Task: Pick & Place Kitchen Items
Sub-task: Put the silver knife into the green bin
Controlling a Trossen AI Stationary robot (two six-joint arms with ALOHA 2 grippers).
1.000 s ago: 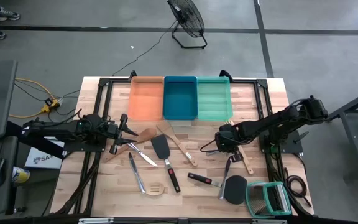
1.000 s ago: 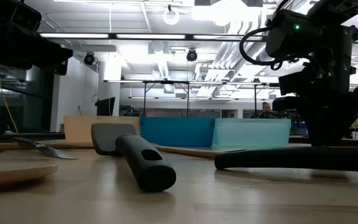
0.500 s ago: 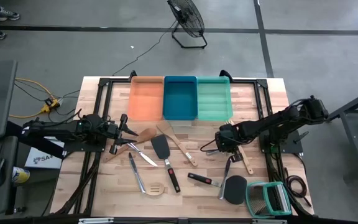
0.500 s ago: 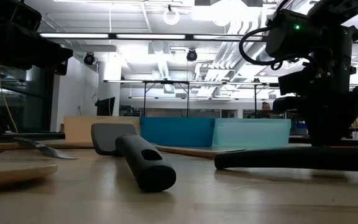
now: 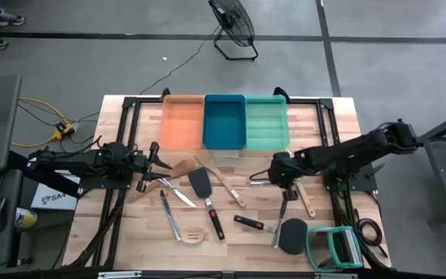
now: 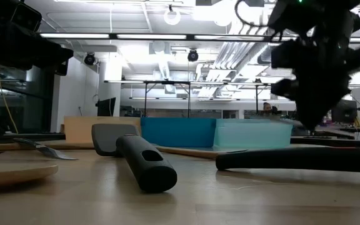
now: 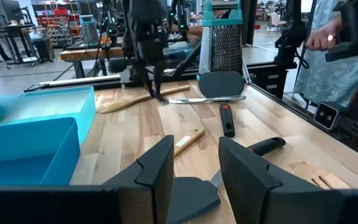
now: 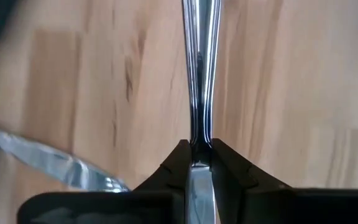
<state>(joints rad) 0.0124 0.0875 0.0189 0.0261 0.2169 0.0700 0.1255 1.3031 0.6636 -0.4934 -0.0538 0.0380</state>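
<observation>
My right gripper (image 5: 283, 180) stands right of the table's middle, fingers pointing down, shut on a slim silver piece of cutlery (image 5: 281, 213) that runs from it toward the left. The left wrist view shows that gripper (image 7: 159, 93) and the silver piece (image 7: 207, 99) beside a pale wooden spoon (image 7: 142, 99). My left gripper (image 5: 163, 167) waits open at the table's left, above a wooden spoon. Other utensils lie flat on the wood: a black spatula (image 5: 201, 186), silver cutlery (image 5: 170, 213), a slotted wooden spatula (image 5: 194, 235). My right gripper pinches the silver cutlery partway along between its two fingers (image 8: 178, 165), coming from above with the fingers pointing down. The slim shaft (image 8: 199, 62) runs straight out from the pinch toward the left. Whether its left end rests on the table, I cannot tell.
Orange (image 5: 183, 122), blue (image 5: 224, 122) and teal (image 5: 267, 122) trays stand in a row at the far edge. A green-framed grater rack (image 5: 333, 246) sits at the near right corner beside a black spatula (image 5: 293, 236). A second silver piece (image 8: 42, 155) lies near the held one.
My right gripper has risen from the table and drifted slightly toward the far edge, staying shut; its arm has swung a little to the right. The left arm and the other utensils have kept still.
</observation>
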